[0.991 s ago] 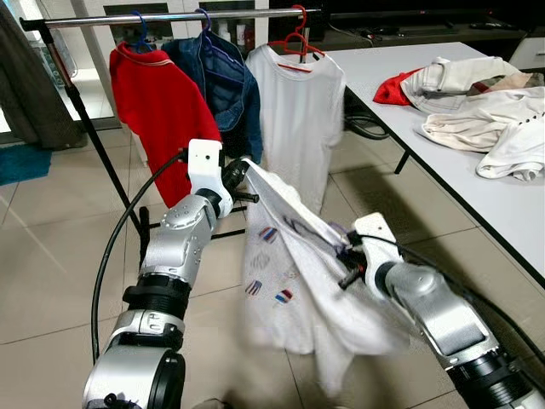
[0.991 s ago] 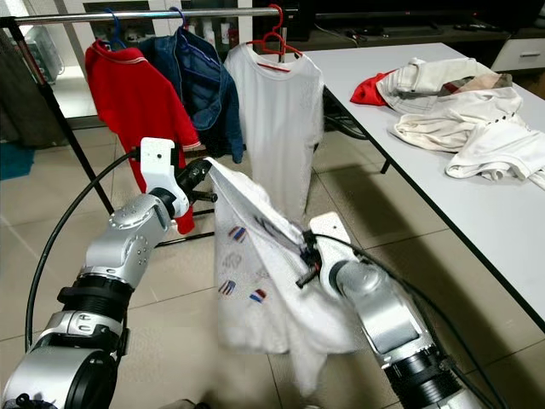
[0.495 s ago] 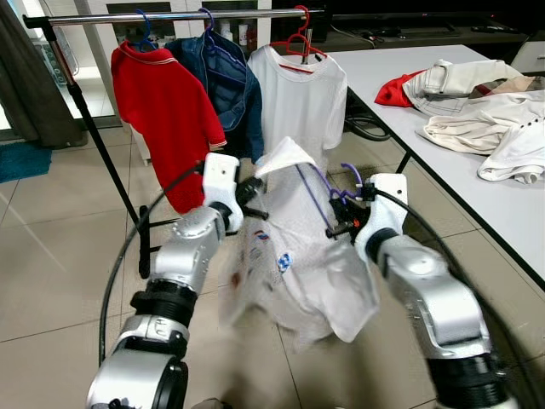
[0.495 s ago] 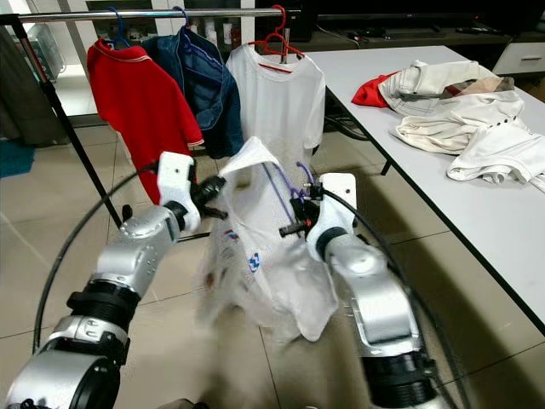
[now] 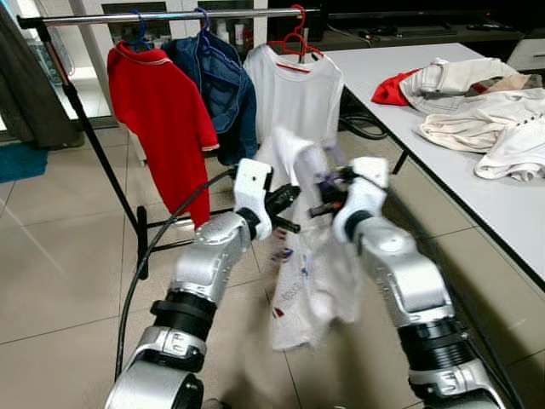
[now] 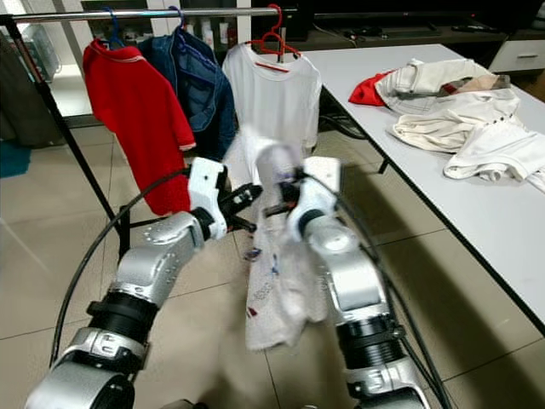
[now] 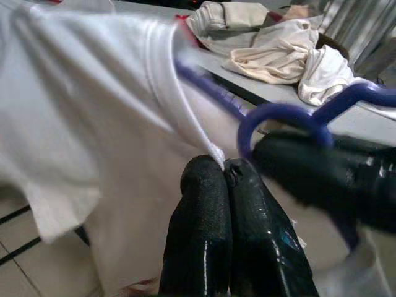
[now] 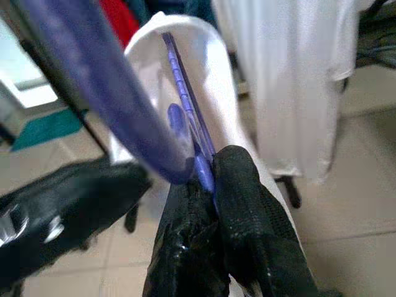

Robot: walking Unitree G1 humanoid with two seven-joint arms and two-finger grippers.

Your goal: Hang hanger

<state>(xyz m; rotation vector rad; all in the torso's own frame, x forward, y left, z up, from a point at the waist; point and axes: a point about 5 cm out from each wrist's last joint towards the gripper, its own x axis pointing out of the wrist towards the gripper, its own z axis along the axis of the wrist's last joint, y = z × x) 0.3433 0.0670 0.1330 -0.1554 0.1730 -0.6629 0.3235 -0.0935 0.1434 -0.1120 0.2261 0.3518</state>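
My left hand (image 7: 224,166) is pinched tight on the neckline of the white shirt (image 5: 311,264), its two fingers (image 7: 204,210) pressed together with only cloth between them. My right hand (image 8: 207,170) is clamped on the purple hanger (image 8: 185,117), gripping its thin bar where it runs inside the shirt's collar. Both hands sit close together in front of me, left beside right, with the shirt drooping from them toward the floor. The hanger's hook (image 7: 278,117) curls just beside my left fingertips. Farther off stands the rail (image 5: 170,15), carrying a red shirt (image 5: 162,119), a denim jacket (image 5: 223,89) and another white tee (image 5: 294,94). To the right, the counter (image 5: 383,64) holds a heap of clothes (image 5: 477,106).
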